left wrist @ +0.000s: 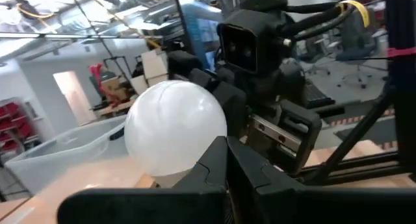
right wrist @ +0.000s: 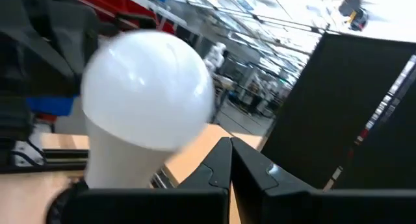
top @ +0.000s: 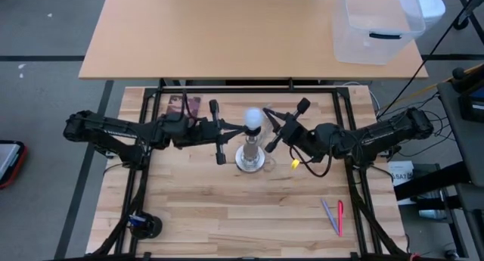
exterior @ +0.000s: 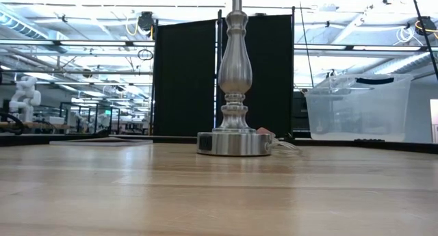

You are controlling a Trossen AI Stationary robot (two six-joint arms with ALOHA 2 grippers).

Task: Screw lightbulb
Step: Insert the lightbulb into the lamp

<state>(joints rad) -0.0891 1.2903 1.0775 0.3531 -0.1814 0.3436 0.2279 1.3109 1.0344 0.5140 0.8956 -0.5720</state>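
Finding the lightbulb (top: 252,119) upright over the top of the silvery lamp stand (top: 249,158), near the middle of the wooden worktop (top: 227,215), frosted globe uppermost. Cannot tell how far its base is turned into the socket. Seeing only the stand's turned column and round foot (exterior: 234,143) in the low view, with a small pink-tipped wrapper (exterior: 264,132) lying just beside that foot.

Placing the left gripper (top: 236,127) close against the bulb's left side, fingers pressed together with nothing between them; from its own wrist, seeing the closed tips (left wrist: 227,149) right beside the white globe (left wrist: 174,128) and the other arm's dark wrist just beyond. Placing the right gripper (top: 270,117) just beside the bulb's right side, likewise closed on nothing, its tips (right wrist: 231,149) next to the globe (right wrist: 148,87). Cannot tell whether either gripper actually touches the glass.

Noting, well apart from all this, two pens (top: 334,216) near the worktop's front right corner, and a clear plastic bin (top: 374,26) on the far table.
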